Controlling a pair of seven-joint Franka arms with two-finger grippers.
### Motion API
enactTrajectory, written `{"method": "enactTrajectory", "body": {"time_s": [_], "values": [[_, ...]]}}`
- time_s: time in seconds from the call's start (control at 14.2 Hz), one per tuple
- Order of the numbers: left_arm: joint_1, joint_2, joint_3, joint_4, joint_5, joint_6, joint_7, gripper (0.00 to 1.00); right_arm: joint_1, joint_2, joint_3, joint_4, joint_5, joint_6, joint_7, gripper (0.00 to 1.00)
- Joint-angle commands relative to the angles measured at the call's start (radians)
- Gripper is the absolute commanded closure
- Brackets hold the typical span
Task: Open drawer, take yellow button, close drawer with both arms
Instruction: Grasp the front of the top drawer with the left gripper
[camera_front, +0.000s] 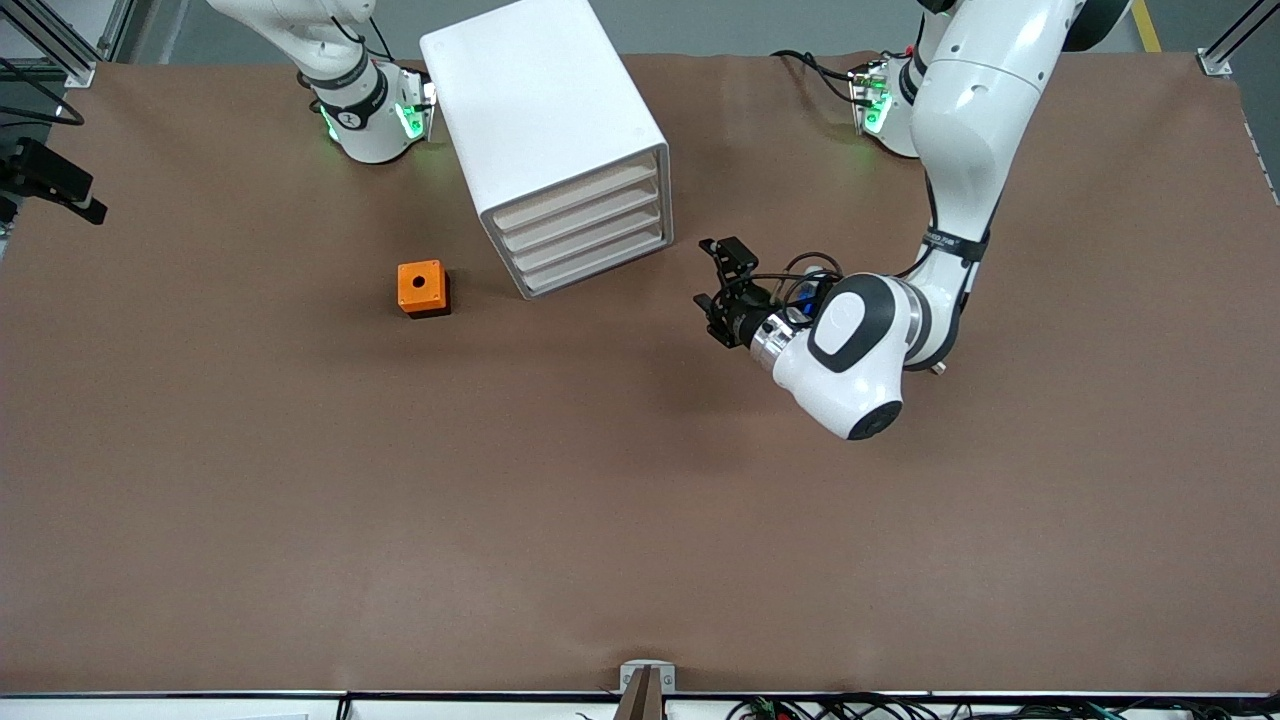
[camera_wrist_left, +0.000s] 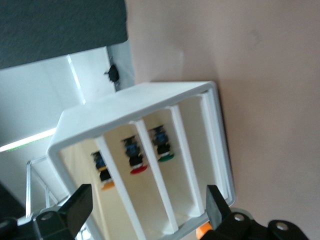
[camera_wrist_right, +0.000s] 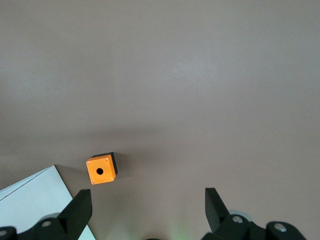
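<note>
The white cabinet (camera_front: 540, 100) stands near the robots' bases, and all four drawers are shut. The uppermost drawer (camera_front: 575, 195) also shows in the left wrist view (camera_wrist_left: 80, 160). Through its front I see the button (camera_wrist_left: 104, 172) with an orange cap inside. My left gripper (camera_front: 712, 278) is open and empty. It hangs low in front of the drawer fronts, apart from them, and shows in its own view (camera_wrist_left: 147, 200). My right gripper (camera_wrist_right: 147, 200) is open and empty, high over the table, and at the far left edge of the front view.
An orange cube with a hole (camera_front: 422, 288) sits beside the cabinet toward the right arm's end, and shows in the right wrist view (camera_wrist_right: 101, 170). A red-capped button (camera_wrist_left: 136, 162) and a green-capped one (camera_wrist_left: 164, 150) lie in the second and third drawers.
</note>
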Motion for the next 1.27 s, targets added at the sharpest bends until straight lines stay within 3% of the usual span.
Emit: {"method": "enactTrajectory", "body": {"time_s": [0.0, 0.42, 0.56, 0.71, 1.2], "values": [[-0.001, 0.026, -0.018, 0.026, -0.060, -0.033, -0.092, 0.00, -0.002, -0.013, -0.002, -0.005, 0.000, -0.002, 0.004, 0.00], [-0.002, 0.069, -0.062, 0.025, -0.155, -0.058, -0.207, 0.00, -0.001, -0.012, -0.002, -0.005, 0.000, -0.004, 0.003, 0.00], [-0.023, 0.071, -0.069, 0.022, -0.160, -0.058, -0.210, 0.24, -0.001, -0.012, -0.002, -0.004, -0.001, -0.005, 0.003, 0.00], [-0.042, 0.069, -0.069, 0.019, -0.160, -0.058, -0.210, 0.38, -0.001, -0.010, -0.002, 0.002, -0.010, -0.010, 0.001, 0.00], [-0.116, 0.063, -0.079, -0.036, -0.179, -0.059, -0.210, 0.40, 0.001, -0.010, 0.003, 0.011, -0.001, 0.015, 0.012, 0.00]]}}
